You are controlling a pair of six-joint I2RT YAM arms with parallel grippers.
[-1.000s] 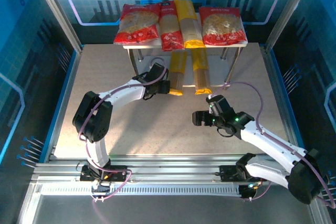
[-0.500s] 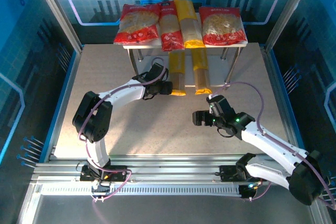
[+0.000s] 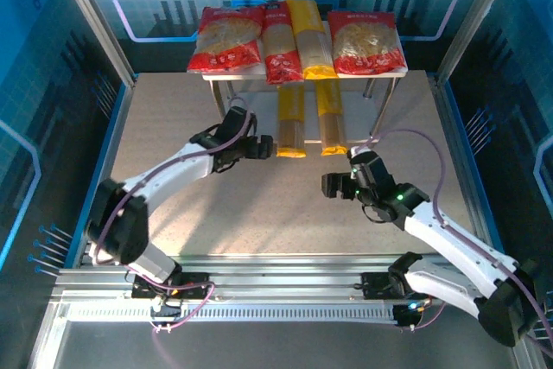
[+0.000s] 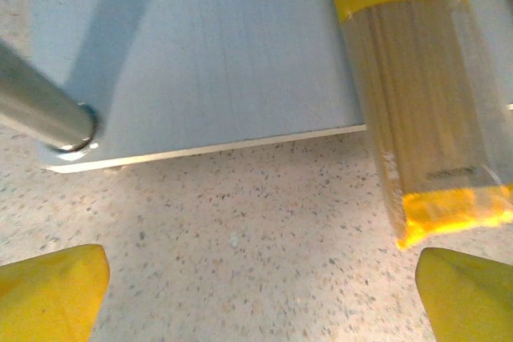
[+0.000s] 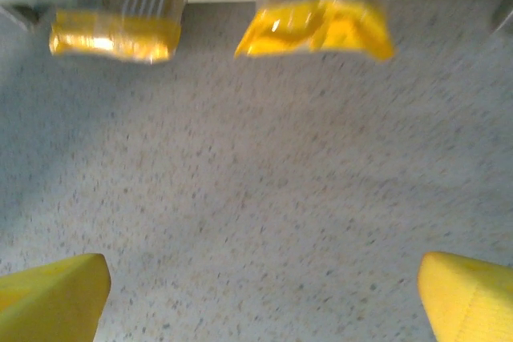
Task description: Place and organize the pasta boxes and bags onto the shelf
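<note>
- The left gripper point(image 3: 262, 146) has its jaws spread wide with nothing between them. In the left wrist view its yellow fingertips point(image 4: 52, 290) sit over bare table.
- The right gripper point(image 3: 332, 185) is likewise spread wide and empty, its fingertips point(image 5: 469, 294) well above the table.
- The speckled table point(image 3: 259, 213) is bare between the two grippers.
- The grey shelf point(image 3: 249, 98) stands at the far side, and all six packs lie on it.
- On the top board lie a wide red bag point(image 3: 229, 38), a narrow red pack point(image 3: 281, 41), a yellow spaghetti pack point(image 3: 307, 36) and a second wide red bag point(image 3: 367, 41), side by side.
- On the lower board point(image 4: 216, 54) two more spaghetti packs point(image 3: 291, 123) point(image 3: 329, 118) lie lengthways. Their near ends stick out past the board's front edge.
- The left one's end point(image 4: 449, 214) lies just ahead of the left gripper, and a metal leg point(image 4: 40, 110) stands to the side.
- Both pack ends point(image 5: 116, 34) point(image 5: 321, 26) face the right gripper, well apart from it.
- Since half a second ago the left arm has drawn back from the left lower pack and its elbow has swung out leftward.
- The right gripper has edged toward the shelf, and the packs have not shifted.
</note>
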